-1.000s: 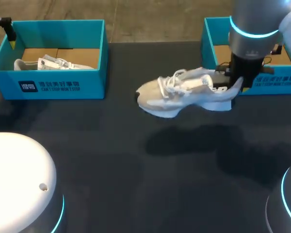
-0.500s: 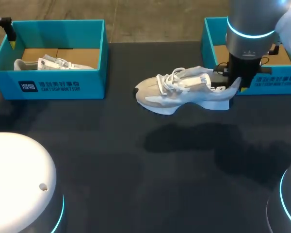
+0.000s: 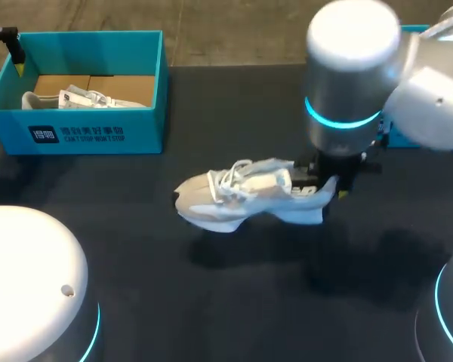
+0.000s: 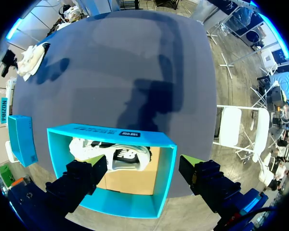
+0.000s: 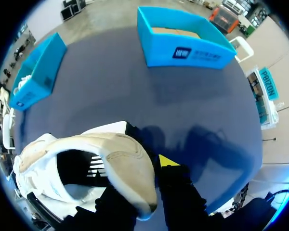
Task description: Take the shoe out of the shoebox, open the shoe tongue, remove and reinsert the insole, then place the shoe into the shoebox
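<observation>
The white sneaker could be lost or set down crooked from here. It is gripped by the heel alone, so the long toe end may sag or twist in the pinch, and the sneaker may slip out or be landed on its side. The heel collar is clamped between the fingers of the right gripper, with the toe pointed away toward the left arm's side. The sneaker is carried over the middle of the dark table; the sole is clear of it. The left gripper is held with its fingers apart above the left shoebox, in which a second sneaker lies.
</observation>
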Motion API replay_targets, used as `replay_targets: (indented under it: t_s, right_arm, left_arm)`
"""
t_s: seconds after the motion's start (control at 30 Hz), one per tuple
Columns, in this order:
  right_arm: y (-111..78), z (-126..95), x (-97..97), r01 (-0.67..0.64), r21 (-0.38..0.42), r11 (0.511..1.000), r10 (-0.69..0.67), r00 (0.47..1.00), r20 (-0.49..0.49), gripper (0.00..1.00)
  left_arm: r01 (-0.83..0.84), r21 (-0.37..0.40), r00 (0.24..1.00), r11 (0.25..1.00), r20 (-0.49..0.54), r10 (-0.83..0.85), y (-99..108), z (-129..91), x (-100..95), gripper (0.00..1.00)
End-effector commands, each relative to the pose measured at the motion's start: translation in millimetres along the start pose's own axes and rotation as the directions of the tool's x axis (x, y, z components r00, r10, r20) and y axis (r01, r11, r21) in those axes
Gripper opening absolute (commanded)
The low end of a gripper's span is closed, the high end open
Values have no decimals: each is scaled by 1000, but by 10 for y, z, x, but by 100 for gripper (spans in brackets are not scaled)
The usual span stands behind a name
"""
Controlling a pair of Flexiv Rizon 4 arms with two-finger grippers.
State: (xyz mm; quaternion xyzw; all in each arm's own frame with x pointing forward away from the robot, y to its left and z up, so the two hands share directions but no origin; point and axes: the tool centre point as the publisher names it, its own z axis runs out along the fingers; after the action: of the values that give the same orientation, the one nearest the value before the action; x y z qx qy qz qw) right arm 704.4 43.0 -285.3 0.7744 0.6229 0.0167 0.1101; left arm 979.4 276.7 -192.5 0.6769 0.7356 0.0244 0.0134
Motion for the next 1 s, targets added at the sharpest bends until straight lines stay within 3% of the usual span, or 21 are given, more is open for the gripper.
replay_targets:
  t_s: [0.03, 0.53, 0.77, 1.0]
  right_arm:
    - [-111, 200, 220, -5, 18, 1000, 4, 999, 37, 0]
    - [-422, 752, 351, 7, 77, 997, -10, 999, 38, 0]
    - [-585, 828, 447, 17, 80, 997, -22, 998, 55, 0]
    - [-627, 831, 500, 28, 80, 996, -35, 996, 82, 0]
  left_arm:
    - [0, -1, 1000, 1000, -3, 0, -4, 0, -1, 100]
    - [0, -1, 1000, 1000, -3, 0, -4, 0, -1, 100]
    - [0, -1, 1000, 1000, -3, 0, -4, 0, -1, 100]
    - [0, -1, 1000, 1000, -3, 0, -4, 0, -1, 100]
